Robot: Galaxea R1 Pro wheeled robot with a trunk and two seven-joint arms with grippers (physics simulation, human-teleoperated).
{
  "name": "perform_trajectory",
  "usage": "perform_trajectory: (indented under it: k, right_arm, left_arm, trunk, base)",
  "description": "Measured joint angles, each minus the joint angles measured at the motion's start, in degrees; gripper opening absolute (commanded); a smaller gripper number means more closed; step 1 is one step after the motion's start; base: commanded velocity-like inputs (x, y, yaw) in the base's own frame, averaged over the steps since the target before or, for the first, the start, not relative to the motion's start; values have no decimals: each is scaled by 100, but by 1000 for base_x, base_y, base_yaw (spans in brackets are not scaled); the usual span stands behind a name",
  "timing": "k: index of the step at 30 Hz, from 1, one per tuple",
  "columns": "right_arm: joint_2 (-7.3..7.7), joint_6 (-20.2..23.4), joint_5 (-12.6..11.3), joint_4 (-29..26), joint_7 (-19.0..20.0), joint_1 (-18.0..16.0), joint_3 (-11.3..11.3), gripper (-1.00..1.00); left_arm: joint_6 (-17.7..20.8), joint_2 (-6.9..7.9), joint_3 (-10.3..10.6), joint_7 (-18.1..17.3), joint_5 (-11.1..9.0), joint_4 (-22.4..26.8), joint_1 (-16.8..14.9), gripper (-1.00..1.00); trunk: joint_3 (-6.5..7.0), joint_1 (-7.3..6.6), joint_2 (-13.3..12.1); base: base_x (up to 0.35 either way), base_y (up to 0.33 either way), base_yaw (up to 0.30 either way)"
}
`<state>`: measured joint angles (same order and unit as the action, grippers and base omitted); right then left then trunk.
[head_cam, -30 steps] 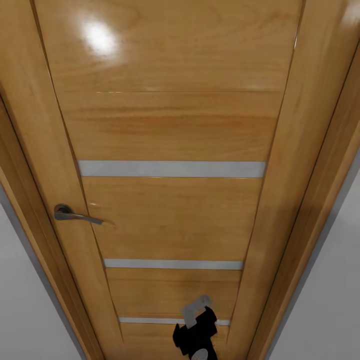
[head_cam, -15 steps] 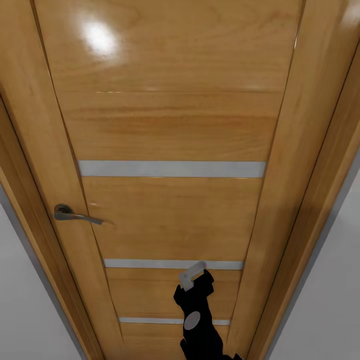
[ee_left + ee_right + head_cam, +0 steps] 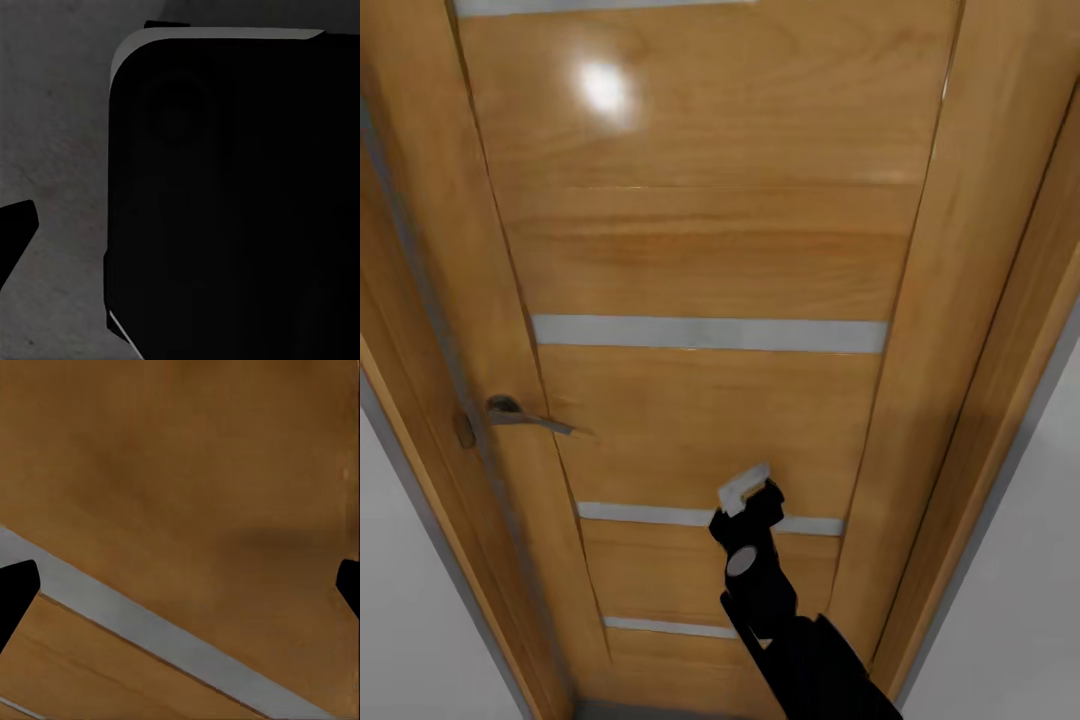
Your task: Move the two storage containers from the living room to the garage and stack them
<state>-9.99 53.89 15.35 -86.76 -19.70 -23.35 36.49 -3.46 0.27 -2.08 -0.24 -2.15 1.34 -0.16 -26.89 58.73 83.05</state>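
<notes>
The right gripper [image 3: 745, 492] is raised against the wooden door [image 3: 710, 260], its fingers [image 3: 15, 589] apart and empty. The storage containers are out of sight. I judge them light, stiff bins, best gripped at opposite rims. The left fingers' state is unclear.

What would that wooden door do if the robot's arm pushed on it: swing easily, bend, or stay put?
The door would probably stay stiff: it looks like solid wood with inlaid grey strips. It would likely swing rather than tip, pivoting opposite the handle. Its glossy face may let the right gripper slide.
</notes>
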Motion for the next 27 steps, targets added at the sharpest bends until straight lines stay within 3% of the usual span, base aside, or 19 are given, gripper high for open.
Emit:
perform_trajectory:
  k: [4,6,12,15,18,20,21,22,24,27]
  right_arm:
    - [0,-89,-44,518,-22,-456,9,100]
    - [-1,-65,181,724,-39,-641,-12,100]
    - [1,-106,179,1525,-61,-1170,9,100]
    - [-1,-136,84,1839,-63,-1329,-142,100]
    - [-1,-110,120,2322,-63,-1627,-71,100]
    - [-1,-143,-36,2493,-62,-1800,-208,100]
    - [-1,-121,40,2819,-56,-1975,-94,100]
    - [-1,-173,-192,2927,-19,-2124,-213,100]
    - [-1,-181,-322,3110,28,-2335,-405,100]
    - [-1,-177,-355,3460,-72,-2622,-436,100]
  left_arm:
    - [0,0,1,0,0,-1,0,100]
    - [0,0,3,0,0,-1,0,100]
    - [0,0,-2,0,0,-1,0,100]
    - [-1,1,-1,0,0,-2,-1,100]
    - [-1,0,-3,0,0,-2,2,100]
    - [-1,5,-2,0,0,-2,-1,100]
    - [-1,8,-3,0,-3,-2,2,100]
    - [-1,8,-3,0,-3,-2,0,100]
    - [-1,9,-7,0,-7,-3,-1,100]
    - [0,9,-3,0,-2,-2,-1,100]
  trunk:
    - [0,0,1]
    - [2,0,0]
    - [1,-1,1]
    - [1,-1,1]
    - [0,-1,1]
    - [1,0,0]
    - [0,-1,1]
    - [0,0,0]
    - [0,0,0]
    - [1,-1,2]
  base:
    - [0,0,0]
    - [0,0,0]
    - [0,0,0]
    - [0,0,0]
    - [0,0,0]
    - [0,0,0]
    - [0,0,0]
    - [0,0,0]
    - [0,0,0]
    - [0,0,0]
